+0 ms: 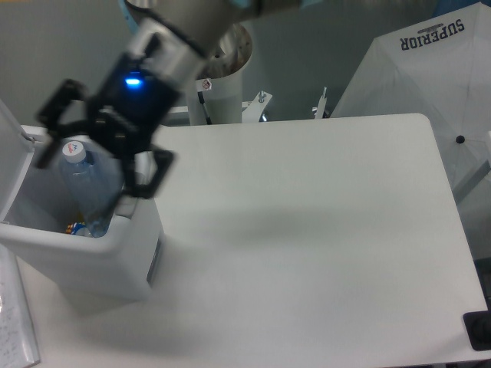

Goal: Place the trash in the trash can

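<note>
Bottle point(86, 188) stands tilted inside the white trash can point(84, 264) at the table's point(307, 230) left edge, beneath the gripper point(100, 165), fingers point(153, 172) spread, released. A white umbrella point(430, 69) leans behind.

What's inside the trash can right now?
A clear bottle with a white cap stands tilted inside the trash can, with a bit of colored label by its base. The open end effector above and the front wall hide the rest of the bottom.

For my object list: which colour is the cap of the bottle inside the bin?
White, on the bottle; the fixed camera shows it.
</note>
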Controlling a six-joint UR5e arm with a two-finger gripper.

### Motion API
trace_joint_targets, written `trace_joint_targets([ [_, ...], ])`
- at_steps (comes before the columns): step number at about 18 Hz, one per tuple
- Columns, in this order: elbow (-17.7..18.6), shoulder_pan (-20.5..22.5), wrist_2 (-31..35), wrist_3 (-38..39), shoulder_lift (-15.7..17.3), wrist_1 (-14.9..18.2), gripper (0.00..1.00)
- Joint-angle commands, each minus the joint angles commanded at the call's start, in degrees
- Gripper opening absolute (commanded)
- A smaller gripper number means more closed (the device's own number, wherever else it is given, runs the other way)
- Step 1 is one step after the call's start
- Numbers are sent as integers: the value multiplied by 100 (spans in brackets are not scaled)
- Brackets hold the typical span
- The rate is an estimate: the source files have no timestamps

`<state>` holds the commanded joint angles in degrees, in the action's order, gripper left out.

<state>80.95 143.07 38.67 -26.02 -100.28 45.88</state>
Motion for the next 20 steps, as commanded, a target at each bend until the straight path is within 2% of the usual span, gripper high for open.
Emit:
trace_joint_targets([
  [3, -132, 492, 0, 9, -176, 18, 100],
  [7, -115, 1028, 18, -105, -413, 18, 100],
  [11, 192, 1503, 253, -561, -405, 53, 100],
  [17, 307, 1540, 1465, -1326, -668, 62, 100],
  [20, 517, 1514, 2151, -1800, -721, 62, 100],
])
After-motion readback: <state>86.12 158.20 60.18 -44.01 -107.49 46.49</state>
